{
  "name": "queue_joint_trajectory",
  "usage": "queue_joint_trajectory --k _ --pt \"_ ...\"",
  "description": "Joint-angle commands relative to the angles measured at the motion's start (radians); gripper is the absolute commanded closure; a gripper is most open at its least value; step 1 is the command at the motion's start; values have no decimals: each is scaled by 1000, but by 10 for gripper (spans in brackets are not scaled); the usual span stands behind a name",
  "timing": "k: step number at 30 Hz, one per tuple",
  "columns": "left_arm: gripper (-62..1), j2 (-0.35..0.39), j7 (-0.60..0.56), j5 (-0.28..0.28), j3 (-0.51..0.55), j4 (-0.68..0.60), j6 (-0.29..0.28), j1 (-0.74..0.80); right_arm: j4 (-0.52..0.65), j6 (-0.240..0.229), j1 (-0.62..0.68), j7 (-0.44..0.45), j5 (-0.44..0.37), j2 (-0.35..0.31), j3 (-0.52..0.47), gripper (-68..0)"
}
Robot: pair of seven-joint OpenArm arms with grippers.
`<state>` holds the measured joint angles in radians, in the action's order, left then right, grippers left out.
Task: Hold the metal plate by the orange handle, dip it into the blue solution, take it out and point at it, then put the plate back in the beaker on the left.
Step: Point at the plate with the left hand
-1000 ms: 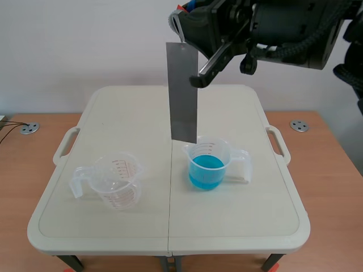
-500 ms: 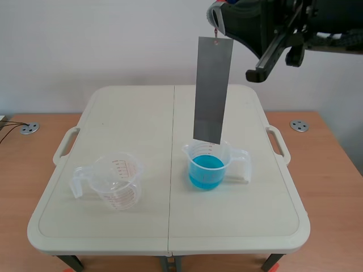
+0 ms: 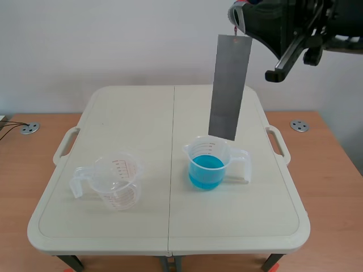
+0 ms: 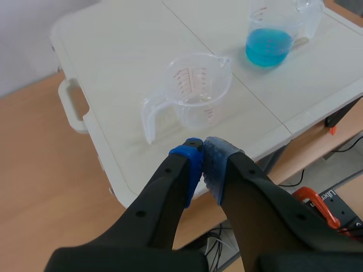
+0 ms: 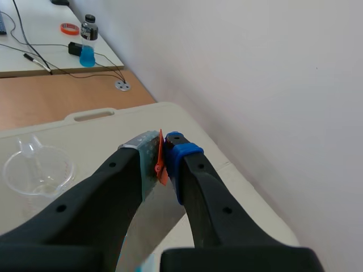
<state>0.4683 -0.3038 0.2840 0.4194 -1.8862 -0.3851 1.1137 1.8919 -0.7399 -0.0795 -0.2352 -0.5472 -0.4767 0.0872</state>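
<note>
A long grey metal plate (image 3: pixel 229 85) hangs upright from its small orange handle (image 3: pixel 236 31), which my right gripper (image 3: pixel 238 22) is shut on, high above the table. The plate's lower edge hovers just above and slightly behind the beaker of blue solution (image 3: pixel 207 164). In the right wrist view the orange handle (image 5: pixel 161 158) sits pinched between the pads, with the plate (image 5: pixel 150 226) dropping below. The empty clear beaker (image 3: pixel 116 182) stands on the table's left half. My left gripper (image 4: pixel 202 164) is shut on nothing, near the table's front edge, short of the empty beaker (image 4: pixel 198 90).
The beige folding table (image 3: pixel 170 226) has side handles and rests on a wooden surface. The blue beaker (image 4: pixel 271 34) appears beyond the empty one in the left wrist view. A white wall stands behind. Cables and a small bottle (image 5: pixel 87 42) lie on a far desk.
My right gripper has carried the hanging plate to the right, from left of the blue beaker to over its far rim. The left arm has moved slightly.
</note>
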Motion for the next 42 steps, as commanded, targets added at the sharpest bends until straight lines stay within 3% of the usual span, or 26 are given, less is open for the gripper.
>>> queue_joint_trajectory --k 1,12,25,42 --pt "-18 7 -11 4 4 -5 -10 -38 -13 -6 -9 36 2 -5 -6 -11" --pt "-18 99 124 -19 -161 -5 -11 -335 -71 -6 -9 157 105 -5 8 -11" --pt "-18 92 282 -76 -445 4 -6 -676 -134 -6 -10 280 209 -5 71 -11" --pt "-18 -78 294 -230 -707 336 -3 -1020 -166 -6 -21 312 294 39 98 -11"
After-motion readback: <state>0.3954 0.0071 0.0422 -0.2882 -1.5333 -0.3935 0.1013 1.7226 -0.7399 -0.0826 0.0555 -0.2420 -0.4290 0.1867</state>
